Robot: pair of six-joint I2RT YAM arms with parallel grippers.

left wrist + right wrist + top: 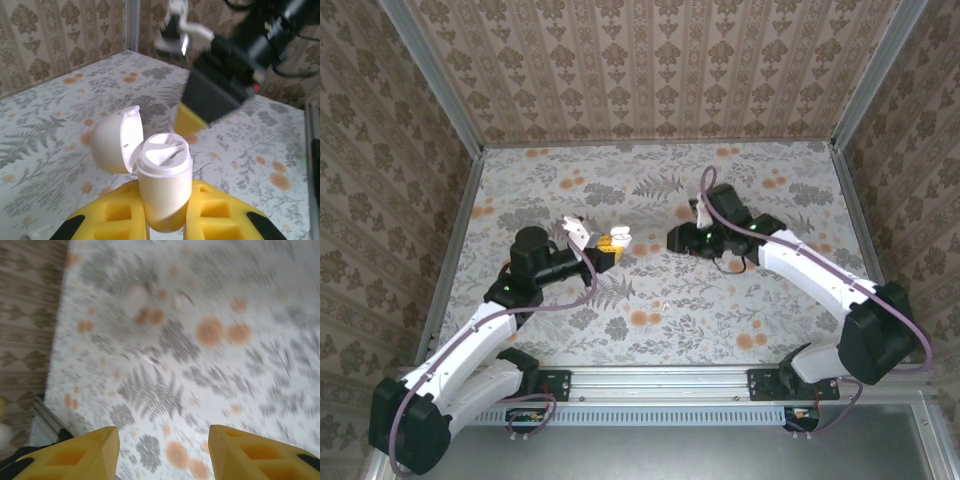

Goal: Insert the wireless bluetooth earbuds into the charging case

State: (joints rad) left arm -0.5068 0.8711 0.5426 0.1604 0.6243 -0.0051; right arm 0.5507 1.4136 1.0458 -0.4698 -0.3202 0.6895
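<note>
My left gripper [167, 192] is shut on the white charging case [165, 165], held upright between its yellow fingers [107, 210]. The lid [112, 145] hangs open to the left, and both moulded slots on top are empty. In the top view the left gripper [608, 250] and the case [618, 237] sit mid-table. My right gripper [677, 238] hovers just right of them, open with nothing between its fingers [162, 440]. Two tiny pale bits, likely the earbuds [661, 305], lie on the table in front of both grippers. The right wrist view is motion-blurred.
The floral table cover [720, 330] is ringed by patterned walls [650, 70] with metal corner posts. The right arm's black wrist and one yellow finger [189, 119] loom close behind the case. An aluminium rail [660, 385] runs along the near edge.
</note>
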